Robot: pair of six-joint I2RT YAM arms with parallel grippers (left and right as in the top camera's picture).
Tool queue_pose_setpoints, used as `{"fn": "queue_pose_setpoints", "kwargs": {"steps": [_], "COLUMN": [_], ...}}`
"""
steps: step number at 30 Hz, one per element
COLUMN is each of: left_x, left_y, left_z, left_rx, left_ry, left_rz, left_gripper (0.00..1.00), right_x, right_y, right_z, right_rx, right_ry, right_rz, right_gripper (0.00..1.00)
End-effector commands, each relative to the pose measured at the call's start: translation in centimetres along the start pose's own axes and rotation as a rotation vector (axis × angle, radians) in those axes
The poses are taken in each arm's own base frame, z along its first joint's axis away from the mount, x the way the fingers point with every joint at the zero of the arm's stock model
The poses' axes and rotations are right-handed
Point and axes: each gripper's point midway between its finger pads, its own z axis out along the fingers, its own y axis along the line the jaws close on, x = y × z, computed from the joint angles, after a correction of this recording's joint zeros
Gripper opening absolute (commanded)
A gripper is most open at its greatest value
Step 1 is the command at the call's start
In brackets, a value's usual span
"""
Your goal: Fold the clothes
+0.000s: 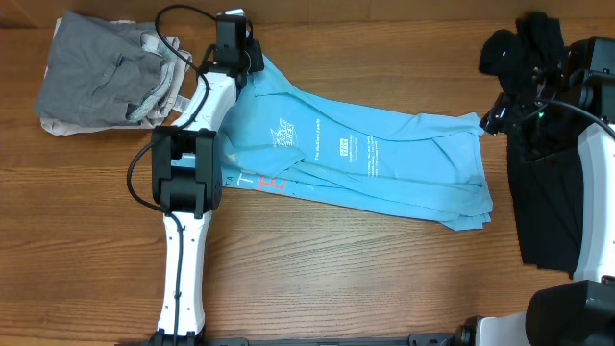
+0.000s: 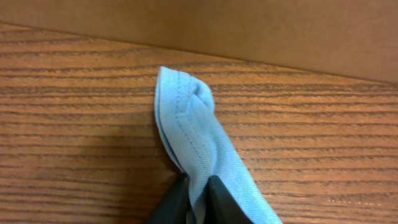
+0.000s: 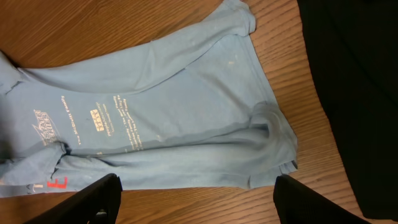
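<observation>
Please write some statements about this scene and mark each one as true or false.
1. The left gripper pinches an edge of the blue shirt. True.
2. The right gripper holds the black cloth. False: it is open and holds nothing.
3. Grey clothes lie in a pile near the left arm. True.
4. The blue shirt is plain. False: it bears white print.

Part of shirt point(image 1: 384, 154) beneath left arm point(image 1: 187, 178)
</observation>
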Motion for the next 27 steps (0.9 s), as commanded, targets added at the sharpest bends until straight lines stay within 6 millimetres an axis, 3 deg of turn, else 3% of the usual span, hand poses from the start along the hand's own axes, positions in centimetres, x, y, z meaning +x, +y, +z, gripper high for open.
{"fn": "queue_pose_setpoints", "kwargs": {"steps": [1,7,14,16,20,27], "left_x": [-1.1,-6.3,-8.5,-8.1,-5.1,2.3], "left_y": [0.6,-0.2,-0.9,-0.9,-0.9,-0.1], "left_z": [0.0,-4.0,-8.9,-10.2,-14.5,-19.8], "left_rx": [-0.032,-0.052,-0.062,-0.068,-0.086,-0.14], "left_ry": [-0.013,-0.016,0.054,0.098,0.28,0.629], "left_rz": [-0.026,0.053,0.119,0.125,0.151,0.195], "left_gripper": [0.08,0.04,0.04,0.04,0.04,0.04], "right_x": [-0.1,-0.2,-0.1,0.0,0.1,0.1], "right_y": [0.2,0.3,0.2,0.2,0.2,0.2], "right_z": [-0.1,-0.1,-0.1,-0.1,-0.1,-0.1], "right_rx": [-0.005,-0.005,-0.004,-0.003,-0.003,-0.003], "right_ry": [-0.009,-0.012,-0.008,-0.005,-0.001,0.0], "right_rz": [-0.015,-0.016,-0.038,-0.04,-0.039,-0.038], "right_gripper": [0.82,0.82,0.82,0.82,0.82,0.82]}}
